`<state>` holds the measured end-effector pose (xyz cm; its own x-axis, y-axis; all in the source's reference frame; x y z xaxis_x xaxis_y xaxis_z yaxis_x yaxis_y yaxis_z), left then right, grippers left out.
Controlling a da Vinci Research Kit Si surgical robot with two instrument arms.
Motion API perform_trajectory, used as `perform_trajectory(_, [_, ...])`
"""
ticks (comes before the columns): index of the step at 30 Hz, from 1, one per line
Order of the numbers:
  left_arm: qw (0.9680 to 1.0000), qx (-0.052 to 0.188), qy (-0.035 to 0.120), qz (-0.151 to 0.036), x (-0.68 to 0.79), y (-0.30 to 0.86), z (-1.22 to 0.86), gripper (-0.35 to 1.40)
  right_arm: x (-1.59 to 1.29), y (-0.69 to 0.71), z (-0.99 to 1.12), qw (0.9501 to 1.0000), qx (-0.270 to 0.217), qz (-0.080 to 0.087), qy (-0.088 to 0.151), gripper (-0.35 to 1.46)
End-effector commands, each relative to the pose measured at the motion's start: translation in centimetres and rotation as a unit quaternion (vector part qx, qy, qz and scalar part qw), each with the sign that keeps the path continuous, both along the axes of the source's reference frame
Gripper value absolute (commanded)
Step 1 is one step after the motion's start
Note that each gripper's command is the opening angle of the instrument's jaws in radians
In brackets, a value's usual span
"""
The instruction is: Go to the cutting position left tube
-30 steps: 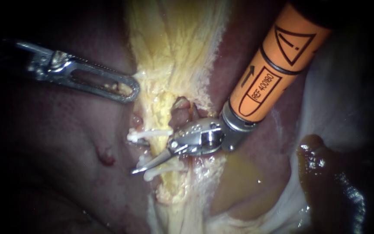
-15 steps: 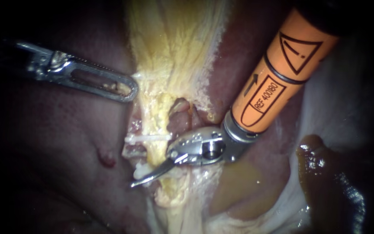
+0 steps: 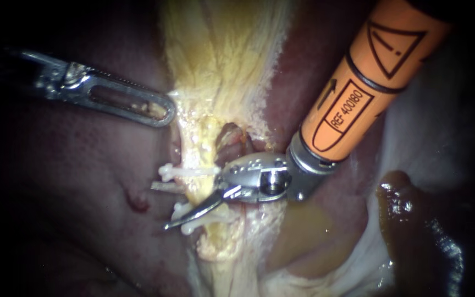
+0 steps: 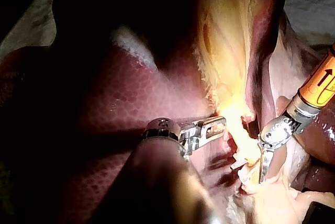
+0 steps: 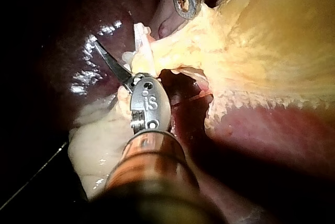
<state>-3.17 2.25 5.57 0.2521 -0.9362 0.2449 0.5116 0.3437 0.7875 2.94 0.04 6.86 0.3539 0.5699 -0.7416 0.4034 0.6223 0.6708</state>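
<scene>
Straddling left tube (image 3: 200, 192) btwn 2 white clips (image 3: 187, 171), R instrument (image 3: 160, 207) w/ hand spread wide, gripping nothing

Red liver (image 3: 83, 220), yellow fatty tissue (image 3: 221, 55)

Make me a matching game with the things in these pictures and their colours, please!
Things:
1. right instrument
2. left instrument
3. clips
4. liver

Colours:
A. dark red
B. orange shaft
C. white
D. plain silver metal

Pairs: 1-B, 2-D, 3-C, 4-A
</scene>
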Motion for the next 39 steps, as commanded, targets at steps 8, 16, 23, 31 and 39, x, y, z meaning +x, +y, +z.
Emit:
perform_trajectory(8, [1.0,0.0,0.0,0.0,0.0,0.0,0.0,-0.35,0.01,-0.03,0.01,1.0,0.006,-0.001,-0.002,1.36])
perform_trajectory(16, [1.0,0.0,0.0,0.0,0.0,0.0,0.0,-0.35,0.03,-0.06,-0.05,0.9999,0.015,0.0,0.003,1.36])
perform_trajectory(23, [1.0,0.0,0.0,0.0,0.0,0.0,0.0,-0.35,0.03,-0.07,-0.08,0.9998,0.018,0.0,0.005,1.36])
perform_trajectory(31, [1.0,0.0,0.0,0.0,0.0,0.0,0.0,-0.35,0.04,-0.07,-0.09,0.9997,0.022,0.0,0.005,1.36])
perform_trajectory(39, [1.0,0.0,0.0,0.0,0.0,0.0,0.0,-0.35,0.04,-0.07,-0.09,0.9997,0.022,0.0,0.005,1.36])
